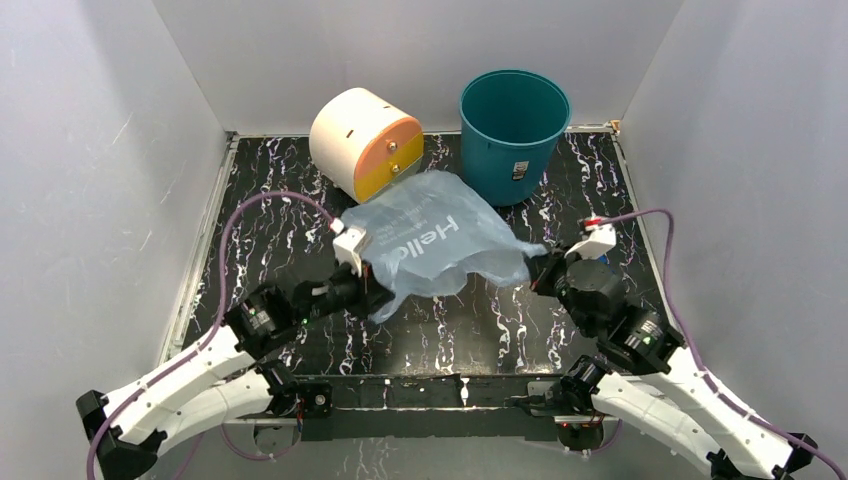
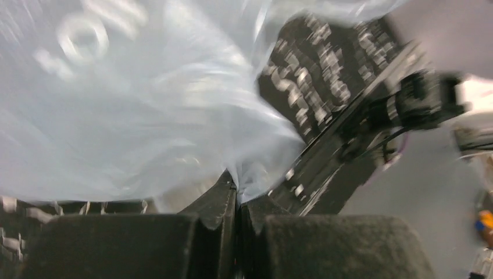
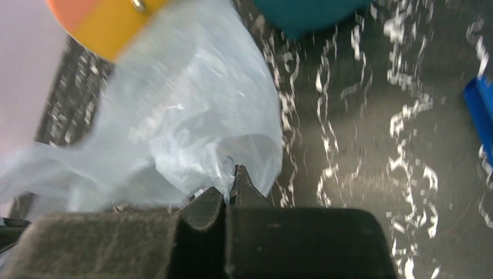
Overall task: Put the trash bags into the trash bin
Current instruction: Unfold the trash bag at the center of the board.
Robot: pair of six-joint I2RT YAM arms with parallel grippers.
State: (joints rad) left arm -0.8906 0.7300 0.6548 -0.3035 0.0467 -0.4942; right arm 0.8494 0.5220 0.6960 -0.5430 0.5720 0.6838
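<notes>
Table (image 1: 480, 325): black slab with white marble veining, glossy, walled in by plain grey panels.

Both arms reach forward from the near edge, elbows low and forearms angled inward toward each other. Left gripper (image 1: 372, 288) is pressed together on the near left corner of the trash bags (image 1: 440, 235). The wrist view shows its dark fingers closed, with film bunched at the tips (image 2: 237, 186). Right gripper (image 1: 537, 270) pinches the opposite, right corner, a small fold of plastic caught between its closed tips (image 3: 234, 177).

The bag spans between the two pincers: thin, translucent, pale blue, crinkled, with white "Hello" lettering facing up. It bulges away from both sets of fingertips toward the far side.

Trash bin (image 1: 513, 135): round teal plastic, tapering to its base, mouth open upward, white label on its side. It stands beyond the right pincer, just past the bag's far edge.

Drum-shaped box (image 1: 365, 140): cream shell with an orange and yellow face, smooth, beyond the left pincer and touching the bag's far edge.

Small flat blue object (image 3: 481, 110): right of the right pincer, partly cut off.
</notes>
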